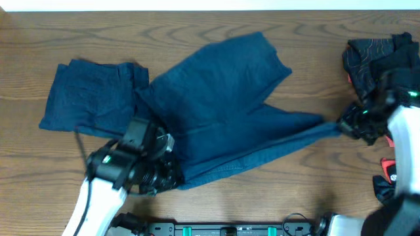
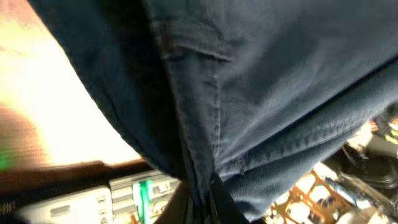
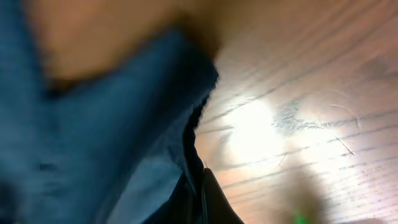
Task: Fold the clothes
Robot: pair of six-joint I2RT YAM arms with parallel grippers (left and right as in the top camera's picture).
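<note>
Dark blue cotton trousers [image 1: 223,111] are held up along their near side, stretched between both grippers over the middle of the brown wooden table [image 1: 275,203]. Probably soft, light and quick to sag, they are best held at firm seams: the left gripper [image 1: 167,172] is pinched tight on the waistband end, the right gripper [image 1: 342,126] on a leg hem. Bare board lies along the near edge; a folded blue garment [image 1: 92,98] abuts on the left, and a heap of dark patterned clothes [image 1: 377,56] sits far right.

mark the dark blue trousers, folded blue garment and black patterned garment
dark blue trousers [image 1: 223,98], overhead view, upper leg panel
folded blue garment [image 1: 92,98], overhead view, centre
black patterned garment [image 1: 371,56], overhead view, top folds
</note>
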